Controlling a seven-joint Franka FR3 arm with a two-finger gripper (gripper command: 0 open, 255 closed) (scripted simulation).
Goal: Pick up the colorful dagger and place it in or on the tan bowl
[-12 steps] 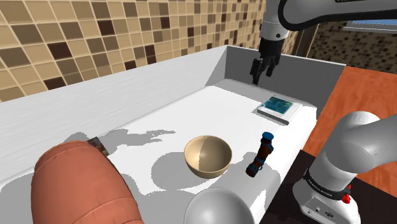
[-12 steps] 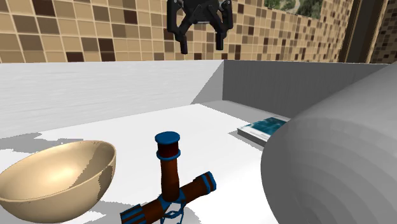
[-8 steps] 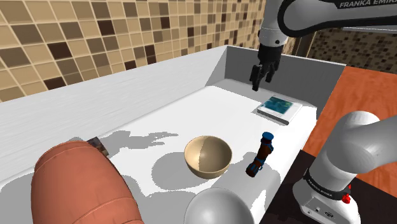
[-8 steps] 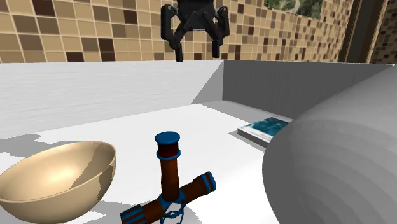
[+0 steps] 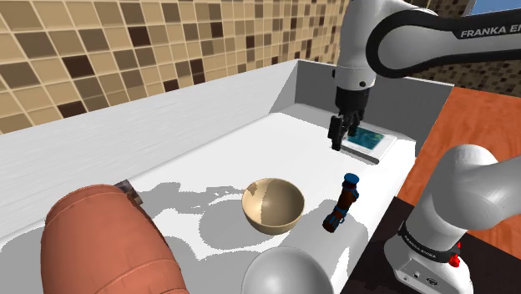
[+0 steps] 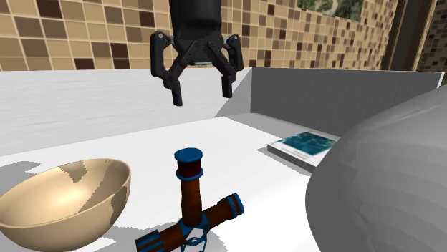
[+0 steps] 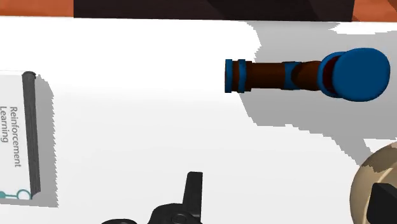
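The dagger [image 5: 342, 203] is brown with blue bands and a blue pommel. It stands on the white counter near its front edge, just to the shoulder view's right of the tan bowl [image 5: 273, 205]. In the second exterior view the dagger [image 6: 191, 197] rises upright beside the bowl [image 6: 64, 197]. My black gripper [image 5: 337, 138] hangs open and empty in the air, above and beyond the dagger. Its fingers [image 6: 176, 94] are spread wide. In the wrist view the dagger [image 7: 299, 74] lies ahead of my gripper [image 7: 287, 198], and the bowl's rim [image 7: 375, 184] shows by one finger.
A white book with a blue-green cover [image 5: 365, 140] lies flat at the counter's far corner, below the gripper and off to its side. A large reddish-brown rounded object [image 5: 108, 242] sits at the shoulder view's lower left. A big grey rounded shape [image 6: 380, 186] blocks the second exterior view's right. Raised grey walls [image 5: 401, 92] bound the counter.
The gripper has come down and moved nearer the book, dagger and bowl, with its fingers still open. The dagger, bowl and book have not moved.
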